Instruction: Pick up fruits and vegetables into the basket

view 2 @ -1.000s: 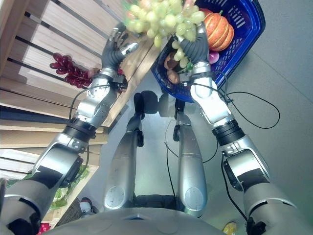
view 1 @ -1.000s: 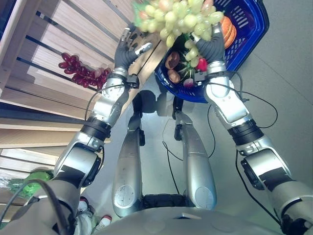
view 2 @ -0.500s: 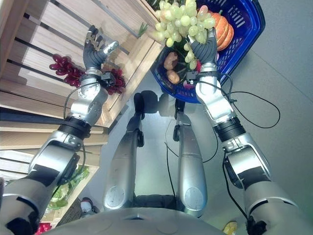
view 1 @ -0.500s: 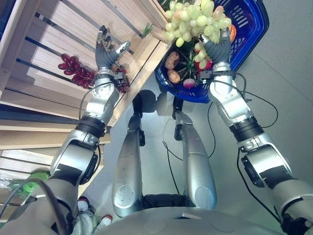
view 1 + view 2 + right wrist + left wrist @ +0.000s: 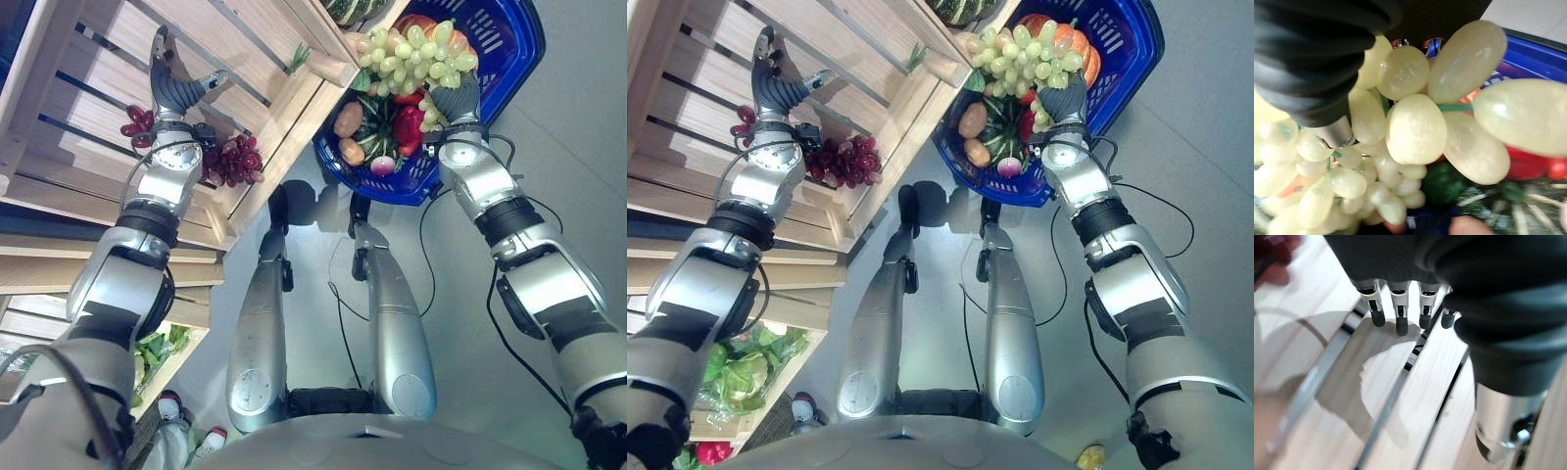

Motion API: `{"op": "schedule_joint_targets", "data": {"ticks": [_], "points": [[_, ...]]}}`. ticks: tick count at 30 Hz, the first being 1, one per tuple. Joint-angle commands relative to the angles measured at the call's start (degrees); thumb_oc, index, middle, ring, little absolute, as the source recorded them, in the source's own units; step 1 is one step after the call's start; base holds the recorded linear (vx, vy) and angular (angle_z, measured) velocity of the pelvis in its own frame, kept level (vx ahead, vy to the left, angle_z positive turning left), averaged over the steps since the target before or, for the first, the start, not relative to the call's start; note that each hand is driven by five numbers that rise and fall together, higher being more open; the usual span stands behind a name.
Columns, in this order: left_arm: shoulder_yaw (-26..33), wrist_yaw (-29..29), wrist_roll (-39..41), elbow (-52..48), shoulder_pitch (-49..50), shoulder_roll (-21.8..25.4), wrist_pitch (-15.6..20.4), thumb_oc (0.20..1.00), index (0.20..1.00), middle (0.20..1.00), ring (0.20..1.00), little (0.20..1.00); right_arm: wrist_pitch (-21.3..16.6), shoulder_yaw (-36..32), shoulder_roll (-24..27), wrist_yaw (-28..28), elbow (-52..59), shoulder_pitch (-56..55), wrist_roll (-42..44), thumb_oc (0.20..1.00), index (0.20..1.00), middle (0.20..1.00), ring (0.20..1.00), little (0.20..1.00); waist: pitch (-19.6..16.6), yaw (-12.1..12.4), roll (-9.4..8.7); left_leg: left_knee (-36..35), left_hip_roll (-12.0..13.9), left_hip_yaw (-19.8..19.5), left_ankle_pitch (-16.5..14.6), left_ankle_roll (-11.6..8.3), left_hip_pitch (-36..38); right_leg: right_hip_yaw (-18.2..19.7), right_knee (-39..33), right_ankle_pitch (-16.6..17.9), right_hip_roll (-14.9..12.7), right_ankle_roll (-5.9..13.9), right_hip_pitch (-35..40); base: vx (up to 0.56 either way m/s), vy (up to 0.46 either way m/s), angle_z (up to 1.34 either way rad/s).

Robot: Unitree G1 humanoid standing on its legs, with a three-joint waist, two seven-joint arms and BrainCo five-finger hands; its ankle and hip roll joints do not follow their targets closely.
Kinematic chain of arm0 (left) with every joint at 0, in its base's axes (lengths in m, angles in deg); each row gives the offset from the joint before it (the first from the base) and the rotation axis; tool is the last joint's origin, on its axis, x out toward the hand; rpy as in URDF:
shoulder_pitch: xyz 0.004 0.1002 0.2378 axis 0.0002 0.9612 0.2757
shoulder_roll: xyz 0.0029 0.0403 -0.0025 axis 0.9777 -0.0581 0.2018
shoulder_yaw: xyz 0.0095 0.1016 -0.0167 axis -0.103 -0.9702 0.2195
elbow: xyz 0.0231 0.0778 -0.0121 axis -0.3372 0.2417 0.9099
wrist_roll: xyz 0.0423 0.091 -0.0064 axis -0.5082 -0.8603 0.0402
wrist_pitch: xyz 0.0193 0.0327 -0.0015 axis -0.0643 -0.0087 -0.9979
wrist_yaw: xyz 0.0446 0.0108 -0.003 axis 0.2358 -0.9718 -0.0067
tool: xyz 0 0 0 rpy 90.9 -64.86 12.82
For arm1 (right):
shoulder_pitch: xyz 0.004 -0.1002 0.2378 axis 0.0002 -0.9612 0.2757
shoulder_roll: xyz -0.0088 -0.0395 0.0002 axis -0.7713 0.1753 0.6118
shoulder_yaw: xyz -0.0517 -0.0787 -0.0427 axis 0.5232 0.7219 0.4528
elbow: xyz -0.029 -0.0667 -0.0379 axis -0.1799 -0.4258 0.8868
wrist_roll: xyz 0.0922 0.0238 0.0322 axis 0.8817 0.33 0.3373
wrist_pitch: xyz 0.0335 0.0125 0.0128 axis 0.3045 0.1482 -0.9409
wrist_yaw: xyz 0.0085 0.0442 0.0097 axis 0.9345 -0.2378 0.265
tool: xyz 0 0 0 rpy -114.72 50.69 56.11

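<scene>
- swinging apart over the last second, the two arms now do separate work: the whole view has shifted a little too, so the camera moved, but each hand's place against the crate and the basket has really changed.
- the wooden crate (image 5: 245,59) on the robot's left is the largest thing here, with a bunch of red grapes (image 5: 230,159) lying on its slats by the front edge.
- the blue basket (image 5: 509,49) sits on the floor at the right, already holding an orange pumpkin (image 5: 1073,44), a potato (image 5: 348,118), a red pepper (image 5: 409,122) and other produce.
- the right hand (image 5: 456,98) has carried the green grapes (image 5: 411,54) from the crate's edge to a spot over the basket; the bunch is raised above the contents, not yet set down.
- in the right wrist view the green grapes hang just past the hand's cover; i judge the fingers wrapped round the bunch's stem side, since it hangs from that hand.
- the left hand (image 5: 176,83) has drawn back from the bunch and moved deeper into the crate; its fingers (image 5: 1397,318) are straight and spread over bare slats, grasping nothing.
- meaning for the task: the green grapes look one release away from done, and the red grapes, just below the left wrist, seem the likely next pick.
</scene>
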Motion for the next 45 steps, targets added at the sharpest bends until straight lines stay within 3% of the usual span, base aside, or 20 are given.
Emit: {"op": "schedule_joint_targets", "data": {"ticks": [1,16,17,18,19,35,39,45], "points": [[-0.5,0.3,-6.9,3.3,-2.7,0.2,0.3,1.000,1.000,1.000,1.000,1.000,-0.7,2.2,2.4,-1.7,-1.6,3.2,0.1,0.200,0.200,0.200,0.200,0.200,-2.3,-0.1,3.87,5.6,-3.0,0.1,-6.6,-1.60,-1.0,-3.2,-3.9,-1.2,-0.3,4.90,4.0,0.00,0.046,0.00],[-8.3,-5.2,-16.8,7.5,-4.2,1.7,-0.9,1.000,1.000,1.000,1.000,1.000,4.9,5.3,1.6,-5.8,-13.9,9.1,-5.1,0.200,0.200,0.200,0.200,0.200,-2.3,1.0,6.64,6.2,-3.7,0.6,-6.1,-1.38,-1.9,-3.5,-3.0,-1.3,-0.9,4.50,2.7,0.00,0.028,0.02],[-8.5,-5.6,-16.9,7.6,-4.2,1.7,-1.0,1.000,1.000,1.000,1.000,1.000,5.1,5.4,1.6,-5.8,-14.1,9.3,-5.4,0.238,0.238,0.238,0.238,0.238,-2.3,1.0,6.68,6.2,-3.7,0.6,-6.1,-1.36,-1.9,-3.5,-3.0,-1.3,-0.9,4.49,2.7,0.00,0.000,0.00],[-9.6,-7.1,-17.2,8.6,-4.2,1.9,-1.2,1.000,1.000,1.000,1.000,1.000,6.8,6.0,1.7,-6.4,-15.2,10.1,-5.9,0.771,0.771,0.771,0.771,0.771,-2.3,1.0,6.91,6.3,-3.6,0.7,-6.0,-1.24,-1.9,-3.5,-2.9,-1.2,-0.9,4.46,2.5,0.00,0.000,0.00],[-9.7,-7.2,-17.3,8.6,-4.2,1.9,-1.2,1.000,1.000,1.000,1.000,1.000,6.8,6.0,1.7,-6.4,-15.2,10.1,-6.0,1.000,1.000,1.000,1.000,1.000,-2.3,1.0,6.91,6.3,-3.6,0.7,-6.0,-1.24,-2.0,-3.5,-2.9,-1.2,-0.9,4.46,2.5,0.02,0.032,0.00],[-18.7,-16.2,-27.1,10.5,-3.9,2.3,-2.8,1.000,1.000,1.000,1.000,1.000,13.8,6.2,2.0,-7.5,-19.1,10.7,-8.7,1.000,1.000,1.000,1.000,1.000,-2.3,0.5,7.78,6.4,-3.4,1.4,-5.8,-0.66,-2.4,-2.9,-2.5,-0.8,-0.2,4.19,1.7,0.00,0.005,0.01],[-20.6,-18.1,-30.1,10.8,-3.8,2.3,-2.9,1.000,1.000,1.000,1.000,1.000,14.3,6.3,2.2,-7.0,-19.5,10.7,-9.1,1.000,1.000,1.000,1.000,1.000,-2.3,0.4,7.79,6.3,-3.3,1.5,-5.7,-0.58,-2.4,-2.8,-2.7,-0.6,-0.1,4.19,1.7,0.00,0.000,0.00],[-25.4,-22.8,-37.0,11.7,-3.8,2.7,-4.1,1.000,1.000,1.000,1.000,1.000,11.6,5.6,2.8,-2.9,-19.9,10.7,-7.2,1.000,1.000,1.000,1.000,1.000,-2.3,0.2,7.49,6.5,-3.1,1.4,-6.0,-0.33,-2.6,-2.6,-2.8,-0.4,0.4,4.26,1.7,0.00,0.000,0.00]]}}
